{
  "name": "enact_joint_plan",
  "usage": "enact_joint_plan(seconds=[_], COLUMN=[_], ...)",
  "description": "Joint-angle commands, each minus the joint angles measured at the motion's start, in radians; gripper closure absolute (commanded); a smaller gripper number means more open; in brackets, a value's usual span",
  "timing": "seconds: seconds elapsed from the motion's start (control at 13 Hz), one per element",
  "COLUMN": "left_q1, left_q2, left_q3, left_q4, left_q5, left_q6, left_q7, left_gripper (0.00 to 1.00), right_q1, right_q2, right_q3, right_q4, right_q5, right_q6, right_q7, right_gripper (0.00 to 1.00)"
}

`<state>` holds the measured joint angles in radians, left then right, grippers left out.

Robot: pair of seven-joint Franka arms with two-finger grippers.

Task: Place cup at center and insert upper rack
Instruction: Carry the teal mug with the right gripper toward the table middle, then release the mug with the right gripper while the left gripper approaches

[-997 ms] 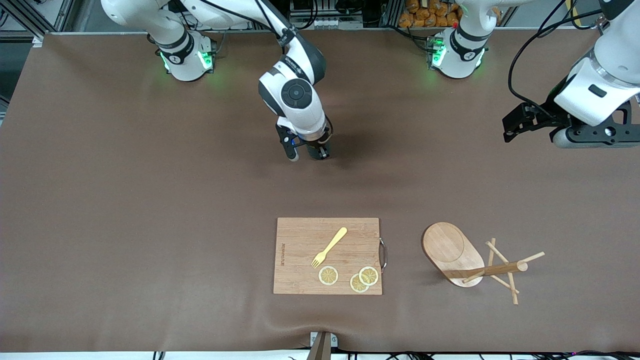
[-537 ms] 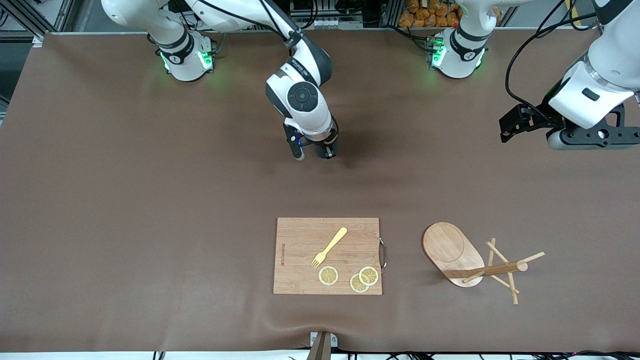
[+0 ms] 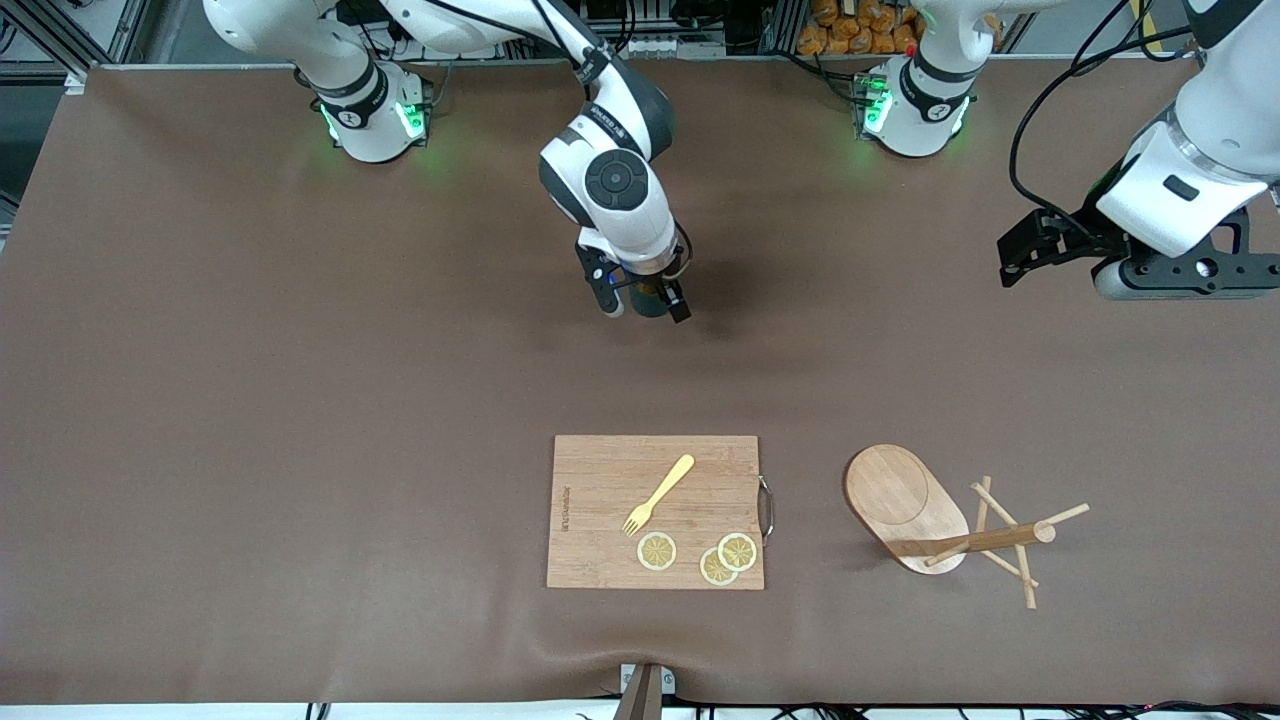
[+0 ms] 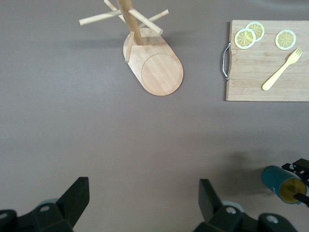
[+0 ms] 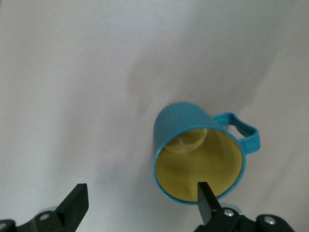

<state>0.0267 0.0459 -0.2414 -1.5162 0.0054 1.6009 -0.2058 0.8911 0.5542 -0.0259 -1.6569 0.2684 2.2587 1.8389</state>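
right gripper (image 3: 646,306) wide open over cup (image 5: 198,157), nothing held. left gripper (image 4: 145,205) open, empty, closer to upright mug tree (image 3: 940,520), post standing up.

cup (image 3: 650,298) mostly hidden under right gripper (image 3: 648,303)

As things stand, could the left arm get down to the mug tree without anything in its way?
Probably yes. The left pincer hangs open over bare table, and the mug tree stands upright with nothing on or against it; the cutting board sits apart, beside it toward the right arm's end.
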Motion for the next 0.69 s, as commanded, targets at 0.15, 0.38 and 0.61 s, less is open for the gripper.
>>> enact_joint_plan(seconds=[0.15, 0.38, 0.61], left_q1=[0.005, 0.002, -0.001], left_q2=[-0.014, -0.011, -0.003], left_q3=[-0.061, -0.11, -0.153], left_q4=[0.005, 0.005, 0.007], left_q5=[0.005, 0.016, 0.018], left_q6=[0.008, 0.01, 0.01], left_q7=[-0.122, -0.268, -0.343], left_gripper=[0.0, 0.0, 0.0], right_q1=[-0.078, -0.133, -0.266], right_q2=[-0.059, -0.097, -0.186], right_q3=[0.004, -0.008, -0.017], right_q4=[0.019, 0.014, 0.017], right_q5=[0.003, -0.023, -0.037], right_q6=[-0.11, -0.171, -0.247], right_q7=[-0.147, -0.326, -0.629], right_gripper=[0.0, 0.0, 0.0])
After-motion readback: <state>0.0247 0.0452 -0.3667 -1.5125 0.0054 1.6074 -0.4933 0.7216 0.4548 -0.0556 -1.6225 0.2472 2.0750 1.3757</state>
